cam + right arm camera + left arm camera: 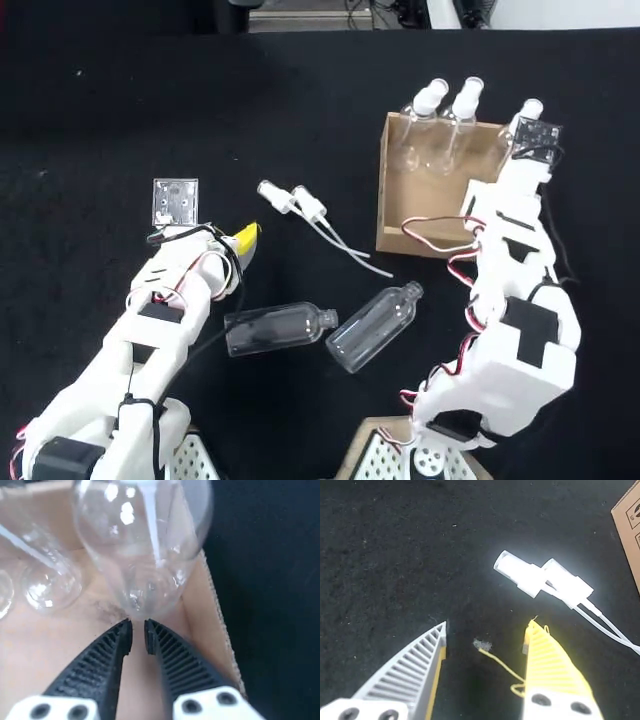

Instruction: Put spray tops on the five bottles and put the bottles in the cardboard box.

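Now left gripper (487,627) partly open, empty, over tabletop (100,100) near two spray tops (540,577); tops likely light, stiff, tubes bendy, so grip at head; right gripper (138,625) almost closed, empty, inside cardboard box (388,200) beside capped bottle (145,540); two uncapped bottles (275,330) lie on tabletop.

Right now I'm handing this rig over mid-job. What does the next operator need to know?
Left tool: open, empty, low over the table, just short of the two loose spray tops.
Right tool: shut, empty, over the cardboard box.
Done: three capped bottles sit in the box.
Left: two uncapped bottles lie on the table near the spray tops; both need capping, then boxing.
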Controlling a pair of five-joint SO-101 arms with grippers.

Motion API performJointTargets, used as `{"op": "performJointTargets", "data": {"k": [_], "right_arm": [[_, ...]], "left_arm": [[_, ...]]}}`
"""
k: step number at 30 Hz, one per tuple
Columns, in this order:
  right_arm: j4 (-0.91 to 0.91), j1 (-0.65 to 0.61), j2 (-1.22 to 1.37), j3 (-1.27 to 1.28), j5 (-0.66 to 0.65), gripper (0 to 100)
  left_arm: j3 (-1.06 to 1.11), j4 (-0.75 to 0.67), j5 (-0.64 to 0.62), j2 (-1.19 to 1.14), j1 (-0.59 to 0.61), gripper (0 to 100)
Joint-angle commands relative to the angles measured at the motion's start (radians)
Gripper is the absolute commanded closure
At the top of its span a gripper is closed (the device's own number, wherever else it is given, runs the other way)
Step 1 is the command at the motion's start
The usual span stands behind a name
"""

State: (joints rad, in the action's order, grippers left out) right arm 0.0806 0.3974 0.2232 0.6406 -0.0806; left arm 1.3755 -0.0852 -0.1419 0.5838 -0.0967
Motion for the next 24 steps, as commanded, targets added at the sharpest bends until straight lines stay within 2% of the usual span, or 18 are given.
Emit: {"op": "performJointTargets", "data": {"k": [1, 12, 24], "right_arm": [[-0.058, 0.009, 0.008, -0.071, 0.006, 98.7], [-0.173, 0.008, 0.041, -0.071, 0.006, 98.4], [-0.183, 0.005, 0.051, -0.073, 0.006, 98.4]], "left_arm": [[-0.004, -0.018, 0.008, 0.025, -0.012, 75], [-0.004, -0.018, 0.008, 0.025, -0.012, 75], [-0.004, -0.018, 0.008, 0.025, -0.012, 75]]}}
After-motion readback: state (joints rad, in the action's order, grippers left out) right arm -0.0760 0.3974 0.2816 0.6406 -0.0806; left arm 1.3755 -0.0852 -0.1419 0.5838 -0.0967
